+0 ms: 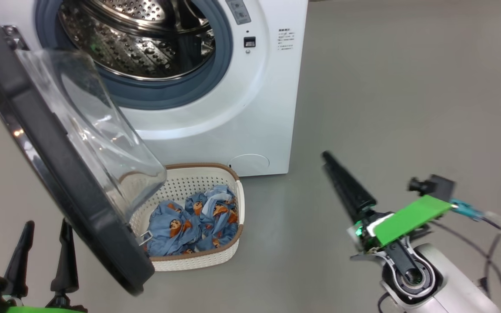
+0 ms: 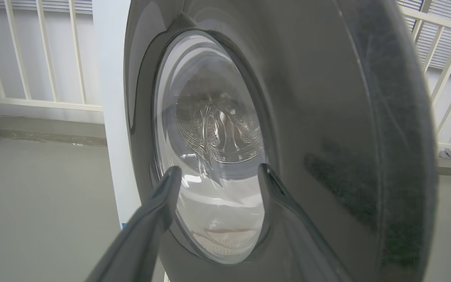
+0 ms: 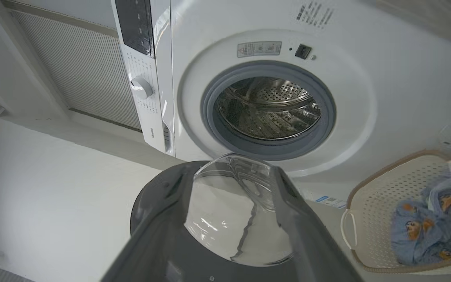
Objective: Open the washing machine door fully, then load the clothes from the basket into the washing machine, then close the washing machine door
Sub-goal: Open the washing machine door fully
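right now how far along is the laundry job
Done: the washing machine door stands swung wide, clear of the drum. In hand: nothing; the left pincer is open beside the door. Left: the clothes lie in the basket, the visible drum shows none, and the door needs closing.

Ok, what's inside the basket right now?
The clothes, a bunched blue bear-print heap, lie in the basket. In the head view the open washing machine door overlaps its left side, hiding that corner.

Bright even light, soft shadows, glare on the washing machine door [image 2: 210, 129], wide-angle bending.
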